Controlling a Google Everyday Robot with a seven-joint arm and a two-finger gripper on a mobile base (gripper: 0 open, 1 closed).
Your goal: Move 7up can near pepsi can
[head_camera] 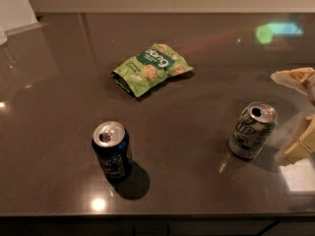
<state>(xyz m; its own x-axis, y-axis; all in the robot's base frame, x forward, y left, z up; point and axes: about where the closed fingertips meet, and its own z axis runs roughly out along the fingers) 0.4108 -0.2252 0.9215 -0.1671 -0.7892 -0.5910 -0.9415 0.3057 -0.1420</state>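
Observation:
The 7up can (pixel 252 130), silvery-white with green lettering, stands upright on the dark countertop at the right. The pepsi can (pixel 112 150), dark blue with a silver top, stands upright at the front left, well apart from the 7up can. My gripper (pixel 278 117) comes in from the right edge, just right of the 7up can. Its two cream fingers are spread open, one (pixel 294 79) above and behind the can, the other (pixel 298 146) beside the can's lower right. It holds nothing and does not touch the can.
A green snack bag (pixel 151 68) lies flat behind the two cans, toward the middle of the countertop (pixel 197 181). A white object (pixel 15 6) stands at the back left corner. The counter's front edge runs along the bottom of the view.

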